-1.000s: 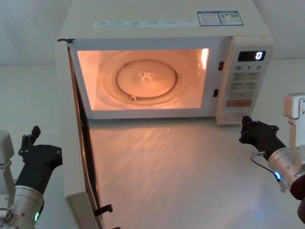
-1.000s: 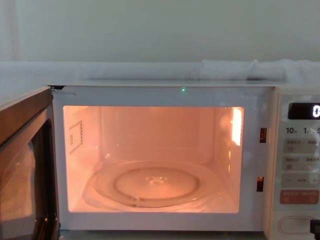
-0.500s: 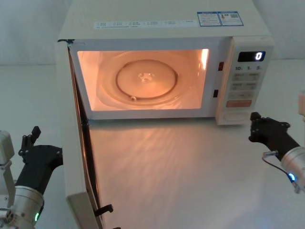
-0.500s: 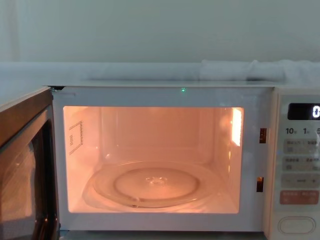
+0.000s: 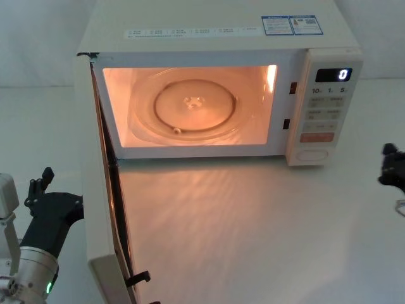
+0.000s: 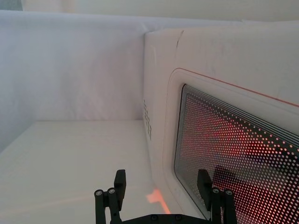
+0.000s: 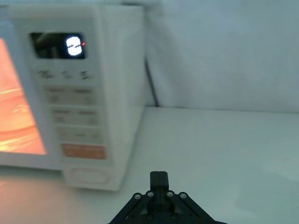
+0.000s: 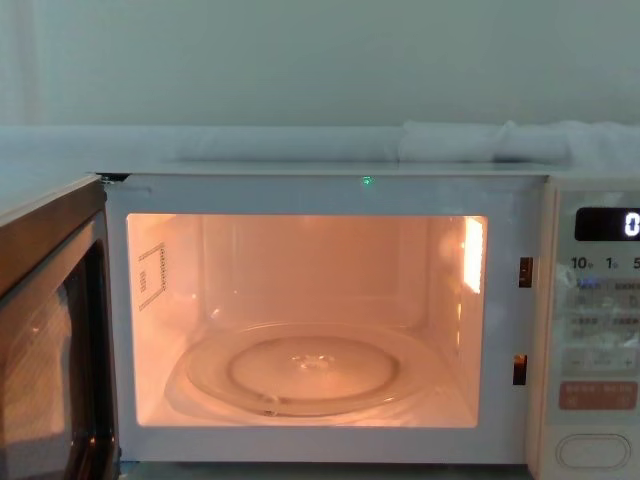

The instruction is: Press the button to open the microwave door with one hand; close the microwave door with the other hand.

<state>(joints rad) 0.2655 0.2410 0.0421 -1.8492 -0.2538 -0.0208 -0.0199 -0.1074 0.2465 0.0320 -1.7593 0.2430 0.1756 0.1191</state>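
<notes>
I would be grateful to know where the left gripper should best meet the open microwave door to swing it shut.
Push rather than grip: the microwave door stands wide open, hinged at its far edge. Meet its outer face near the free front edge, coming from the outside, where the left gripper already faces the window with jaws open.

The right gripper (image 5: 393, 171) is cut by the head view's right edge; the keypad labels (image 7: 74, 116) blur unreadably.
</notes>
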